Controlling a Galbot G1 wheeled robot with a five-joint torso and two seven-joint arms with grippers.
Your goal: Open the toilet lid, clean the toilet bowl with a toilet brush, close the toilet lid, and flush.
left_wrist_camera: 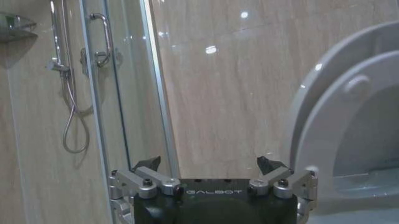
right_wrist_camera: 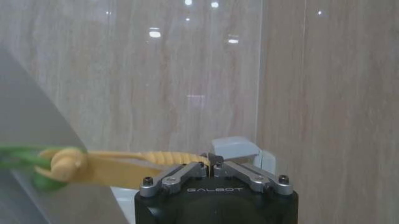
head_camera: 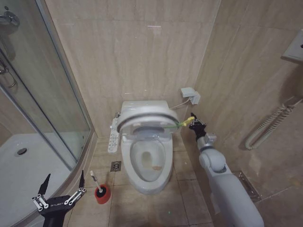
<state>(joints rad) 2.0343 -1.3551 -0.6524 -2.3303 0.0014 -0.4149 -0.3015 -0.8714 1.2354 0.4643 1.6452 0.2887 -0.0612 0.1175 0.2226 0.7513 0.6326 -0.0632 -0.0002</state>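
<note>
1. We see the shower enclosure [head_camera: 28, 123] filling the left of the scene, its curved glass door running from the far wall toward us and its white tray on the floor.
2. The toilet bowl [head_camera: 147, 163] stands against the far tiled wall in the middle of the scene, its white oval basin open to view, with a brownish mark on the inside right.
3. The ring seat [head_camera: 144, 117] is partly raised above the bowl, tilted up at its near edge, with the lid up behind it. A green-yellow band [head_camera: 182, 123] leads off its right edge.
4. Our right arm [head_camera: 227, 189] reaches from the near right up to the right side of the toilet.
5. The right end effector [head_camera: 193, 122] sits just right of the lid, its fingers pinched together on the yellow end of the band, as the right wrist view shows [right_wrist_camera: 210, 162].
6. The left end effector [head_camera: 64, 187] hangs low at the near left, beside the shower tray, with its fingers spread wide and nothing between them [left_wrist_camera: 212, 164].
7. The long white button-panel [head_camera: 113, 135] lies along the left side of the toilet.
8. The toilet brush [head_camera: 94, 180] stands tilted in its red holder [head_camera: 102, 194] on the floor, near left of the bowl and just right of the left end effector, apart from it.
</note>
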